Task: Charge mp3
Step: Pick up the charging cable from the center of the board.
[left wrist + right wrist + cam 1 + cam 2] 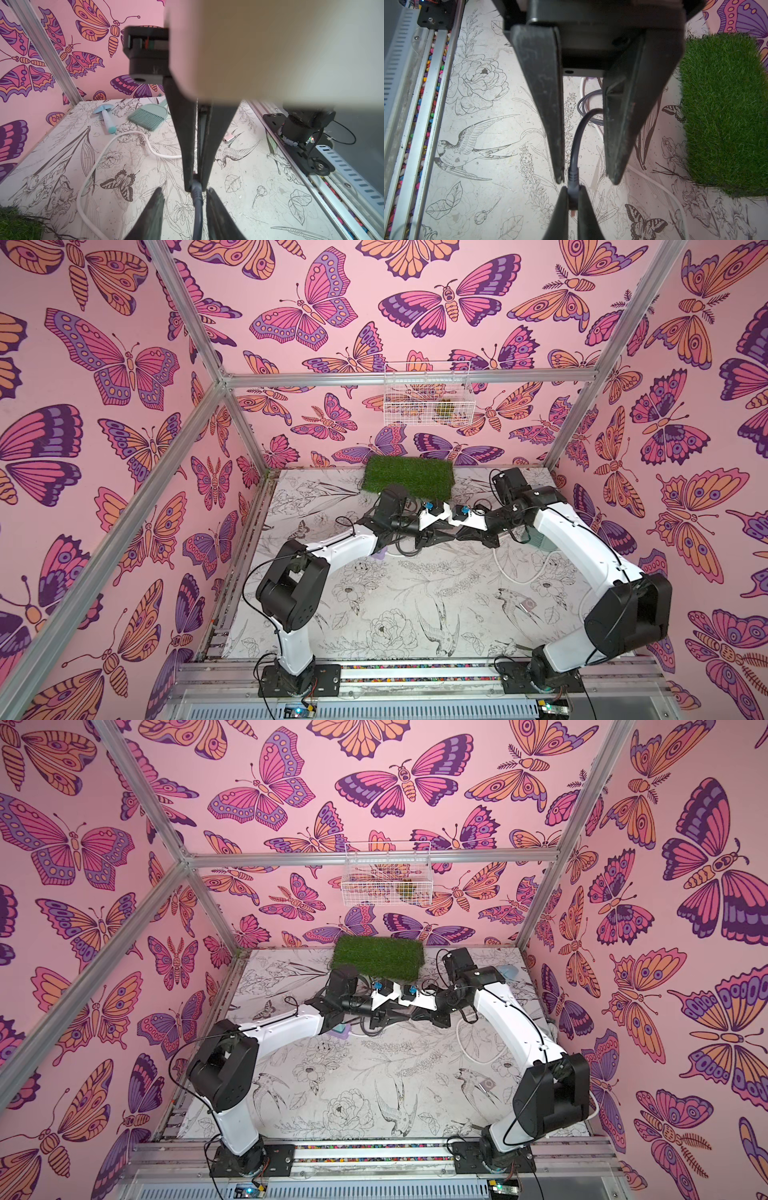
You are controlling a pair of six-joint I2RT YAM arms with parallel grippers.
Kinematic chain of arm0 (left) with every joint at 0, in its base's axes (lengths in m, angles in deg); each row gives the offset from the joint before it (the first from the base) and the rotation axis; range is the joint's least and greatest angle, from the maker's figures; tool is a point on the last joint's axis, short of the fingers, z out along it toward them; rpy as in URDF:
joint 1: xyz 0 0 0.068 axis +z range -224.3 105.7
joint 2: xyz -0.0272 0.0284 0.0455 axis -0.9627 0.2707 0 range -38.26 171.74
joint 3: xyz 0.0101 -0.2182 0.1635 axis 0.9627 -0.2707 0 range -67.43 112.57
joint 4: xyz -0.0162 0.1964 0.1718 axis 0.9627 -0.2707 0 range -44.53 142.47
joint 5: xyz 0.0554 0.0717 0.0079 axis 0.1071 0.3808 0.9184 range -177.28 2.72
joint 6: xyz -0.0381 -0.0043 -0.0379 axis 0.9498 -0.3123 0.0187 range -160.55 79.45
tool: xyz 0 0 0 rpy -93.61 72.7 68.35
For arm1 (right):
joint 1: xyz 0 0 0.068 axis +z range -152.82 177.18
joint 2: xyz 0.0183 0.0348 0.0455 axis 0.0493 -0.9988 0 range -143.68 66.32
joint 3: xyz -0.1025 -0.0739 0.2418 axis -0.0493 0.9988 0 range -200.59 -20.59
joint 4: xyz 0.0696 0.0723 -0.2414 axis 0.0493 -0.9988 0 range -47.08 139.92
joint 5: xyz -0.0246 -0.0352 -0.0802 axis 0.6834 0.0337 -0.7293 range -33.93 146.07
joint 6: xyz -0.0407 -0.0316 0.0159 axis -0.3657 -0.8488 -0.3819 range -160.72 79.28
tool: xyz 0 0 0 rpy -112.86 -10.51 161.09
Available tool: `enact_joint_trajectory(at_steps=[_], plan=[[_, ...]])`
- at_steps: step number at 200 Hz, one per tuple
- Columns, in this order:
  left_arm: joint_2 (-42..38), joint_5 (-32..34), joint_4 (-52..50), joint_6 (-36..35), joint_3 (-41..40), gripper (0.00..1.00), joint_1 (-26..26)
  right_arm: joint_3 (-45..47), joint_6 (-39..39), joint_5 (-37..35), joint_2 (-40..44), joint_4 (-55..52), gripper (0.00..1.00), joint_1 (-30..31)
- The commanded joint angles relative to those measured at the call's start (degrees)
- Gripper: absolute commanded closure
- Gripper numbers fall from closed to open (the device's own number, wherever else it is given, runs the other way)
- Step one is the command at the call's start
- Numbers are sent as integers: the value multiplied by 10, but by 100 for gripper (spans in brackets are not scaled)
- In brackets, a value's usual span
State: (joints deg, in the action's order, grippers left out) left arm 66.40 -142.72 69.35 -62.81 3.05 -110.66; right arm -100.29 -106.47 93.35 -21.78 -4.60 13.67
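My two grippers meet tip to tip above the middle back of the table. The right gripper [573,189] is shut on the plug of a grey cable [574,153], whose metal tip sticks out past its fingers. The left gripper [185,192] stands open around the same grey cable [196,203] just behind the plug, with a gap on one side. In a top view the left gripper [446,536] and right gripper [461,537] nearly touch. A small pink device, the mp3 [229,138], lies flat on the table near the right arm, also in a top view [530,605].
A white cable [116,141] loops across the table. A green grass mat [724,114] lies at the back. A teal brush [148,117] and a blue mushroom-shaped toy [105,116] lie near the right wall. A purple block [380,553] sits under the left arm. A wire basket [428,393] hangs on the back wall.
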Motion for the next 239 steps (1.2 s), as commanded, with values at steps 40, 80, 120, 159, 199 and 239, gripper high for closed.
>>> enact_joint_trajectory(at_steps=[40, 80, 120, 159, 199, 239], plan=[[17, 12, 4, -1, 0, 70, -14, -16, 38, 42, 7, 14, 100, 7], [-1, 16, 78, 27, -37, 69, -10, -3, 41, 48, 11, 22, 100, 7], [-3, 20, 79, 25, -44, 68, -6, -2, 40, 57, 12, 18, 100, 7], [-9, 15, 79, 25, -48, 76, -6, 0, 42, 64, 14, 16, 100, 7], [-11, 10, 80, 29, -47, 81, -6, -3, 51, 60, 11, 17, 100, 8], [-12, 9, 84, 37, -43, 83, -9, 0, 55, 41, 11, 20, 100, 14]])
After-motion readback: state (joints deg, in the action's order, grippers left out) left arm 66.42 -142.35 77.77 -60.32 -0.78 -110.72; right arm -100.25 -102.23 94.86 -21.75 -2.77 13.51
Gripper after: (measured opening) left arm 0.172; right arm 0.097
